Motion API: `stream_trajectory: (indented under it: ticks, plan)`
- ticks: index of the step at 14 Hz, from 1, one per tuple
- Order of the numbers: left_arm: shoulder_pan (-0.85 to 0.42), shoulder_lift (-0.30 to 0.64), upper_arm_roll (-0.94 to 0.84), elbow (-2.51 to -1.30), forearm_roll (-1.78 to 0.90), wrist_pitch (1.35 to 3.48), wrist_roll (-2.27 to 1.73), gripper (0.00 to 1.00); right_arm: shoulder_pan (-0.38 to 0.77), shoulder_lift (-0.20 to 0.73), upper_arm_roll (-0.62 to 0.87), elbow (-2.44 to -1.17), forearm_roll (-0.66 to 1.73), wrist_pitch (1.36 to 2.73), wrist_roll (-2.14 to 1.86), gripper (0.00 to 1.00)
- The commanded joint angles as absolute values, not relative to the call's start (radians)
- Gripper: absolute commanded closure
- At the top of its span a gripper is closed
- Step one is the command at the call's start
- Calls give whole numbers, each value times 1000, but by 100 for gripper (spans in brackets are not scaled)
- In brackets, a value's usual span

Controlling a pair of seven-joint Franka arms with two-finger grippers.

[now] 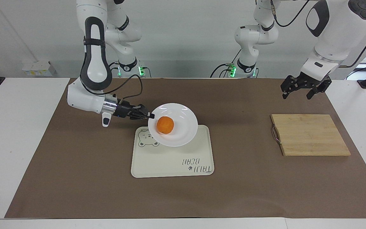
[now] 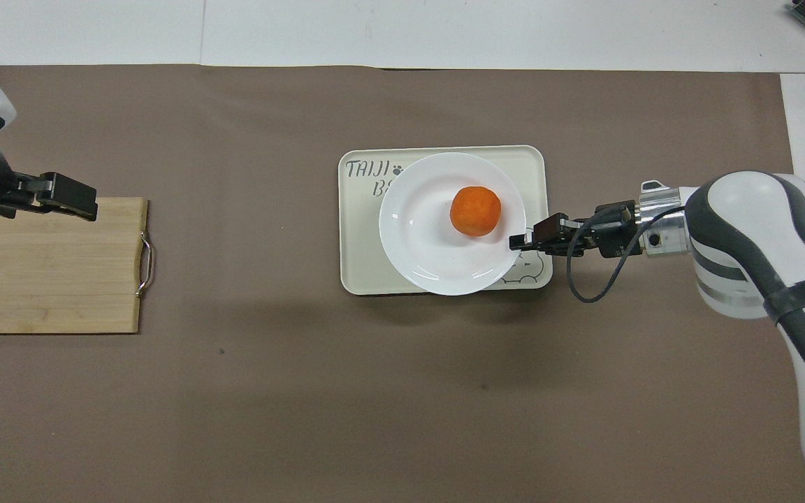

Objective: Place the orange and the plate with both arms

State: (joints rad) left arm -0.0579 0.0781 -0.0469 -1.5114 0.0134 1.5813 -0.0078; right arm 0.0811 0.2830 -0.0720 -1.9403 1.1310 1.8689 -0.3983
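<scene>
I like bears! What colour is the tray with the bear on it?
Cream tray, grey bear drawing; clearest in overhead view.

Plate (image 1: 183, 133) glossy white; cutting board (image 1: 310, 135) matt wood, metal handle; table cover (image 1: 75, 178) matt brown paper.

Facing camera: high, across table, toward robots. Overhead camera: steeply down. Both share tray (image 1: 157, 162) (image 2: 367, 272), frame centre.

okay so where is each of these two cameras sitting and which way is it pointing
Facing view: high across the table, looking at the robots; both arms are cut off at the top, right gripper shut on the plate, left gripper open above the table beside the board.
Overhead view: above the robots' end, looking steeply down; only forearms and grippers show.
Shared: plate, orange, tray, board, half a turn apart.
</scene>
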Motion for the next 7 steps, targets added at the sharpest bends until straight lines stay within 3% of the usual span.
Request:
stream_trajectory:
  ticks: [1, 7]
  plan:
    - [-71, 72, -35, -1502, 29, 1562, -6, 0, 80, 394, -61, -1820, 1190, 1887, -367, 100]
    - [-71, 72, -35, -1502, 29, 1562, -6, 0, 112, 460, -58, -1838, 1187, 1947, -410, 100]
